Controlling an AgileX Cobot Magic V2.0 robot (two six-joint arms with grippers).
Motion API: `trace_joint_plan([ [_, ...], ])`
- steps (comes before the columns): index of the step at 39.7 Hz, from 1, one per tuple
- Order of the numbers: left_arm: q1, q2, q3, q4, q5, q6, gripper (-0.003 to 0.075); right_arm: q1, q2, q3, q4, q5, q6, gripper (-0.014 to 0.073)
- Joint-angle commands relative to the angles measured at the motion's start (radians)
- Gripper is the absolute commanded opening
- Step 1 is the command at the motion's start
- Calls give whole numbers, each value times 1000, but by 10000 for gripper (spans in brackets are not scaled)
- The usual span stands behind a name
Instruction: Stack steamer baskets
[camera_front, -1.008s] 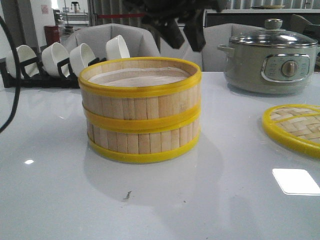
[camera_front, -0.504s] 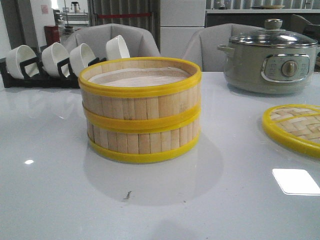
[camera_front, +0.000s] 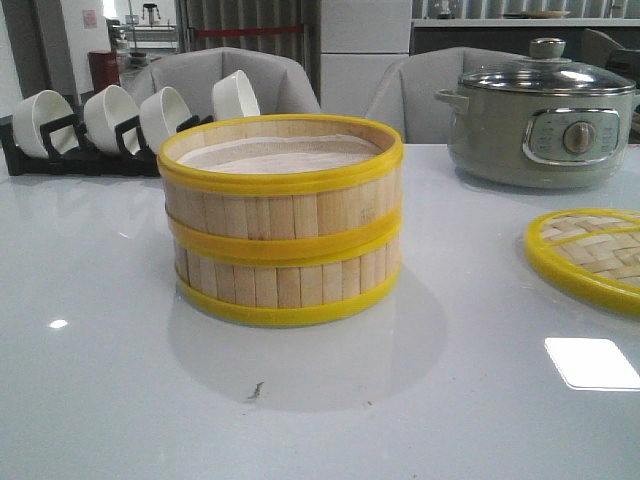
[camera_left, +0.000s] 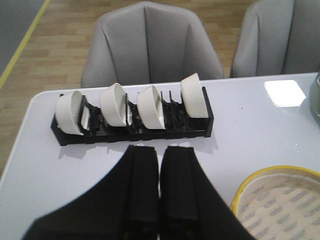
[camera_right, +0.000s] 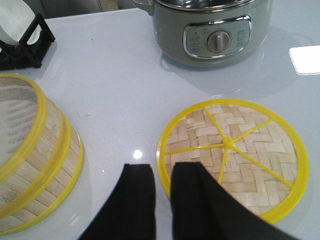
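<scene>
Two steamer baskets stand stacked in the middle of the table, the upper basket (camera_front: 280, 180) seated squarely on the lower basket (camera_front: 285, 285). Both have bamboo slat walls and yellow rims, and pale paper lines the top one. No gripper shows in the front view. In the left wrist view my left gripper (camera_left: 160, 148) is shut and empty, raised above the table between the bowl rack and the upper basket's rim (camera_left: 265, 175). My right gripper (camera_right: 163, 167) hangs open and empty, high over the edge of the lid, with the stack (camera_right: 35, 150) off to one side.
A flat woven lid (camera_front: 590, 255) with a yellow rim lies on the table to the right of the stack. A grey electric pot (camera_front: 545, 120) stands at the back right. A black rack of white bowls (camera_front: 100, 125) sits at the back left. Grey chairs (camera_left: 150, 45) stand behind the table.
A second ago a dark gripper hung over the stack at the top of the front view. It has since lifted out of that view. The baskets have not moved.
</scene>
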Motion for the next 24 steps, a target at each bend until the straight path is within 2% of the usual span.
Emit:
trace_joint_plan([
  [1, 24, -126, 59, -9, -71, -13, 85, -2, -7, -37, 0, -80, -6, 241],
  [13, 30, -461, 447, -6, -179, -13, 85, -2, -7, -37, 0, -80, -6, 241],
  [24, 9, -729, 712, -4, -221, -20, 85, -2, -7, -37, 0, -53, -6, 241],
])
